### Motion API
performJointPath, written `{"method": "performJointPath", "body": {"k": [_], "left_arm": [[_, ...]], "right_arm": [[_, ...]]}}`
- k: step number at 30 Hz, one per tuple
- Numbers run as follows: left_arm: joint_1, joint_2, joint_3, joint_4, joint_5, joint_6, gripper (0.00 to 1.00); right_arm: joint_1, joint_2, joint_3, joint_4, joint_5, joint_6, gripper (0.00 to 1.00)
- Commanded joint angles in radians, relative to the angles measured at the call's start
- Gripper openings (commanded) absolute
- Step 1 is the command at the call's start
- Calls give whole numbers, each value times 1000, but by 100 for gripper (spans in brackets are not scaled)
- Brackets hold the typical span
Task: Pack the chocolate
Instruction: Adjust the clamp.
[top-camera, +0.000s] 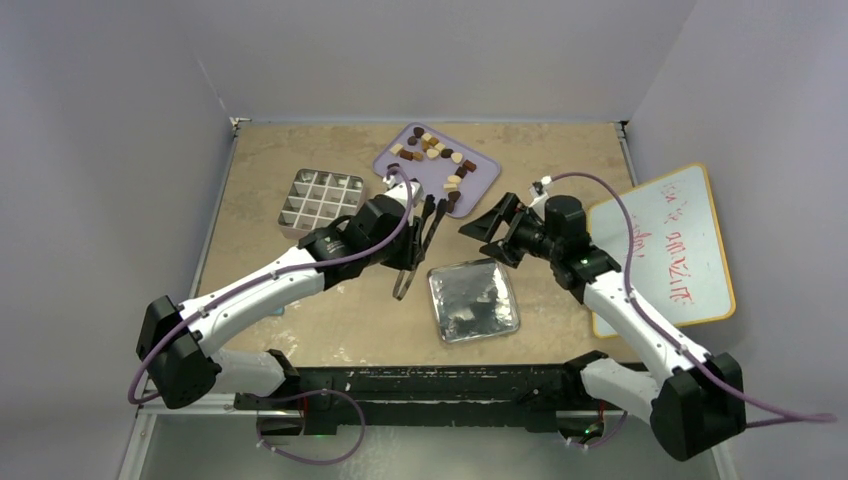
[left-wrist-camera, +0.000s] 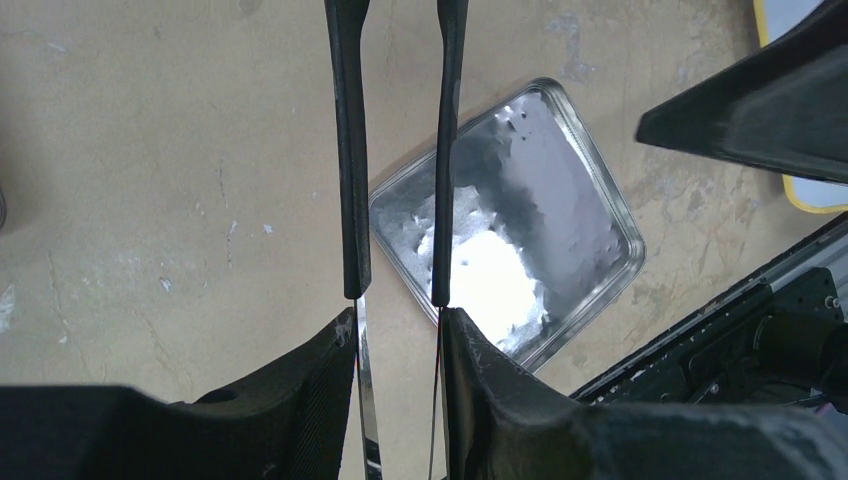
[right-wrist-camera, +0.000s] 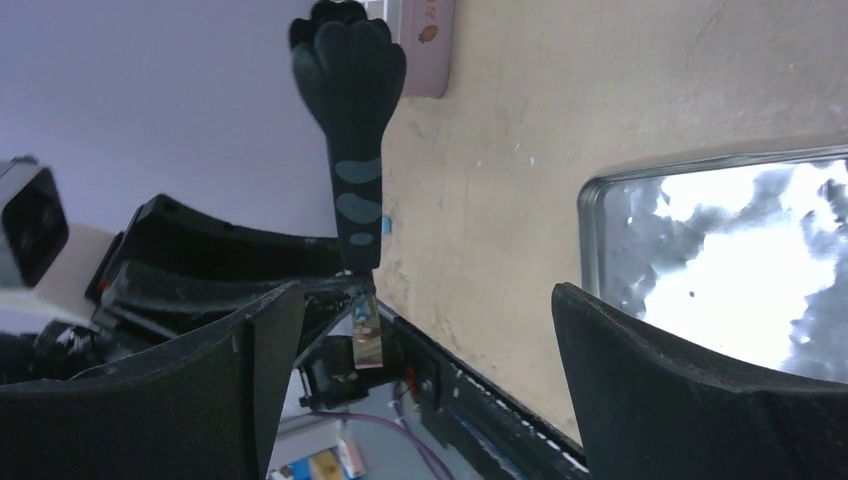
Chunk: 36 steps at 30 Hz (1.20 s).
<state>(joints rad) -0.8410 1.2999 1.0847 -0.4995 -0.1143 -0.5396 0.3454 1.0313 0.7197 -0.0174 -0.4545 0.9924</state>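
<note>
The chocolate pieces (top-camera: 436, 150), dark brown, mid-brown and cream, lie scattered on a purple tray (top-camera: 482, 176) at the back of the table. My left gripper (top-camera: 430, 213) (left-wrist-camera: 400, 322) is shut on black tweezers (top-camera: 410, 262), in front of the tray. In the left wrist view the tweezers' two arms (left-wrist-camera: 350, 150) stand apart over the table and a silver tin (left-wrist-camera: 560, 200). My right gripper (top-camera: 490, 236) (right-wrist-camera: 428, 300) is open and empty, just right of the tweezers. The right wrist view shows the tweezers' paw-shaped end (right-wrist-camera: 350, 90). No chocolate is held.
The shallow silver tin (top-camera: 473, 300) lies at the front centre. A metal grid divider (top-camera: 320, 200) sits at the back left. A yellow-edged whiteboard (top-camera: 665, 245) lies at the right edge. The black base rail (top-camera: 420, 385) runs along the near edge.
</note>
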Motion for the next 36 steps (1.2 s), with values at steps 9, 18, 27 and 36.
{"method": "performJointPath", "body": {"k": [9,18,27,36], "left_arm": [[-4,-4,-46,136,56,80,33],[-3,-3,-61,137,62,95,33],[-3,-6,-63,139,46,94,33],[-3,-58,-112,170,-30,53,49]], "right_arm": [[171,243,125,222,94,204,88],[220,371,200,196,102,237,67],[239,409,221,215,123,298,41],[239,390,95,438,117,462,12]]}}
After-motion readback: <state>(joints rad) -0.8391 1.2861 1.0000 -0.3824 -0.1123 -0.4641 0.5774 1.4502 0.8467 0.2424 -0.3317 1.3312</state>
